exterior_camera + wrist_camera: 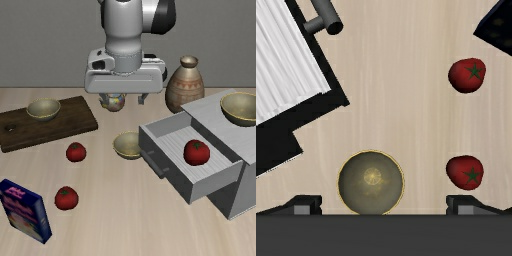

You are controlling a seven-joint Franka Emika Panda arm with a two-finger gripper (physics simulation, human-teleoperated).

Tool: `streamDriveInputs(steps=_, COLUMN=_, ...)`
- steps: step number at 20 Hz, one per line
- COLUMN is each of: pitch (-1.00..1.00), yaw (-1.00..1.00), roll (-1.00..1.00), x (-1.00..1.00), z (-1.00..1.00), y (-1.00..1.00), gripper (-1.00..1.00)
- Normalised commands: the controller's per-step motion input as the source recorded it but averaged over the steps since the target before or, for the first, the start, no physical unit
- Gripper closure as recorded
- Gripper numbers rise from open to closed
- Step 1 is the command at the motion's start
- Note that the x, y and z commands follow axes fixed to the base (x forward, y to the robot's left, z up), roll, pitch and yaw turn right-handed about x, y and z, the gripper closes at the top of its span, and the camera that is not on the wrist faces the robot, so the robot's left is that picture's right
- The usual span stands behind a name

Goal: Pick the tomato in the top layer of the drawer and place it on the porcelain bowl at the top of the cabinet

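A red tomato [196,152] lies in the pulled-out top drawer [170,135] of the grey cabinet [230,195] on the exterior view's right. On the cabinet's top stands the porcelain bowl [240,108]. My gripper [118,101] hangs open and empty above the table, well off to the exterior view's left of the drawer and behind a small bowl [127,146]. In the wrist view my gripper [384,206] has that small bowl [370,183] just ahead of its fingertips [301,206], with the drawer's front [286,60] and handle [321,15] off to one side.
Two loose tomatoes [76,152] [66,197] lie on the table; both tomatoes [467,73] [465,171] are in the wrist view too. A wooden board [60,125] carries another bowl [43,108]. A blue box [25,210] stands at the front, a brown vase [186,85] behind the cabinet.
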Motion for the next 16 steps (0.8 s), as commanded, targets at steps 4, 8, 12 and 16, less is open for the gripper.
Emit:
streamDriveInputs(steps=4, pitch=0.00, yaw=0.00, roll=0.00, x=0.50, z=0.00, y=0.50, gripper=-1.00)
streamDriveInputs(steps=8, pitch=0.00, yaw=0.00, roll=0.00, x=0.00, z=0.00, y=1.00, gripper=-1.00)
streamDriveInputs(steps=12, pitch=0.00, yaw=0.00, roll=0.00, x=0.00, z=0.00, y=1.00, gripper=-1.00)
streamDriveInputs(steps=16, pitch=0.00, yaw=0.00, roll=0.00, x=1.00, z=0.00, y=0.00, gripper=-1.00)
